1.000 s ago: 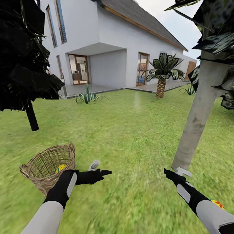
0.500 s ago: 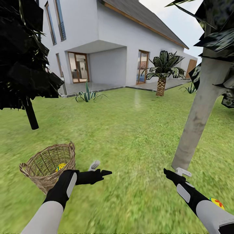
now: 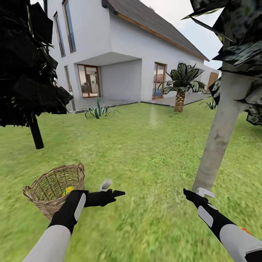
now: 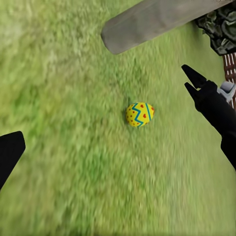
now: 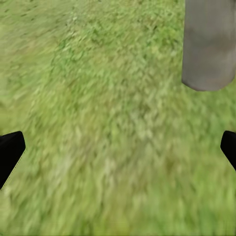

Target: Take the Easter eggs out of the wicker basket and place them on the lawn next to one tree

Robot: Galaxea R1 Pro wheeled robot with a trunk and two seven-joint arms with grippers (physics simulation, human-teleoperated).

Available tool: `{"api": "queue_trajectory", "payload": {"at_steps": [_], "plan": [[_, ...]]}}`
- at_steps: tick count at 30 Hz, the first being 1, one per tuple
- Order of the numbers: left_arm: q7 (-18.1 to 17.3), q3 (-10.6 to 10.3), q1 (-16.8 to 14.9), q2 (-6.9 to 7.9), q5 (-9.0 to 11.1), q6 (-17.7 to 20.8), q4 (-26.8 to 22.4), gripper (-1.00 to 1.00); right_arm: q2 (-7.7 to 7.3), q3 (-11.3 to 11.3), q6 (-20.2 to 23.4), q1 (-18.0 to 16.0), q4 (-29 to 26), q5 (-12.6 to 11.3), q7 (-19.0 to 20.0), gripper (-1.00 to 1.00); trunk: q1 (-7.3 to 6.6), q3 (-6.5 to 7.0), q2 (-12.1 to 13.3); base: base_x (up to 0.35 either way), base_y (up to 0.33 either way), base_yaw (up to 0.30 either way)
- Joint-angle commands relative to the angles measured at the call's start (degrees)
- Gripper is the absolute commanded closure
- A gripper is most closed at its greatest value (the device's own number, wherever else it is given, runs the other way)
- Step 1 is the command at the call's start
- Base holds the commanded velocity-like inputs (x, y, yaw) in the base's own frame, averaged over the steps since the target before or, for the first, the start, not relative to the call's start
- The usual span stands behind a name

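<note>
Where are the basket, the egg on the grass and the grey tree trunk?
basket (image 3: 43,198): head view, front woven wall.
egg (image 4: 140,114): left wrist view, middle of shell.
trunk (image 3: 218,138): head view, mid-height of bark.

Bright, even daylight; the mottled green lawn (image 3: 145,145) smears into blur near both wrist cameras, and the black-leaved tree (image 3: 25,65) seems nearly detail-less, perhaps underexposed.

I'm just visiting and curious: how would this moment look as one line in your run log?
left claw: open, empty | right claw: open, empty | basket: holds an egg | another egg: on grass by grey tree trunk
</note>
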Motion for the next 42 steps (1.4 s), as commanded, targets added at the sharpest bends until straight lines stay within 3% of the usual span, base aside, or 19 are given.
{"api": "queue_trajectory", "payload": {"at_steps": [1,12,15,19,28,31,36,39,42], "plan": [[-0.04,0.24,-0.01,-0.07,0.1,0.48,-0.01,-1.0,-0.03,0.48,-0.23,-0.03,0.0,-0.57,-0.14,-1.0,-0.03,0.16,-0.01,0.0,0.0,0.0],[0.02,0.24,-0.01,-0.13,0.1,0.48,-0.01,-1.0,0.06,0.59,0.01,-0.01,0.0,-0.54,-0.18,-1.0,-0.32,2.55,0.14,0.0,0.0,0.0],[0.02,0.24,-0.03,-0.11,0.1,0.48,-0.01,-1.0,0.68,0.6,1.16,0.0,0.0,-0.47,-0.24,-1.0,-0.59,3.0,0.57,0.0,0.0,0.0],[0.02,0.24,-0.06,-0.1,0.1,0.48,-0.01,-1.0,1.59,0.52,6.24,-0.07,0.0,-0.39,-0.38,-1.0,-1.47,3.39,2.17,0.0,0.0,0.0],[-0.04,0.39,-0.1,0.2,0.04,0.57,-0.01,-1.0,1.73,-0.18,21.87,-0.09,0.16,-1.03,-0.96,-1.0,-3.44,4.17,5.78,0.0,0.0,0.0],[0.0,0.36,-0.14,0.24,-0.11,0.57,0.04,-1.0,0.58,-1.09,25.76,-0.06,0.61,-1.08,-0.99,-1.0,-4.1,4.43,6.99,0.0,0.0,0.0],[0.05,0.23,-0.15,0.25,-0.23,0.64,0.07,-1.0,-3.01,-1.6,27.28,0.02,1.82,-1.17,-0.72,-1.0,-5.2,4.86,8.99,0.0,0.0,0.0],[0.12,0.16,-0.1,0.61,-0.19,0.58,0.21,-1.0,-3.45,-1.58,27.13,0.03,4.69,-1.05,-0.57,-1.0,-5.86,5.12,10.2,0.0,0.0,0.0],[0.13,0.09,0.11,2.17,-0.14,0.37,0.36,-1.0,-3.42,-1.53,26.3,0.08,8.22,-0.63,-0.66,-1.0,-6.52,5.38,11.4,0.0,0.0,0.0]]}}
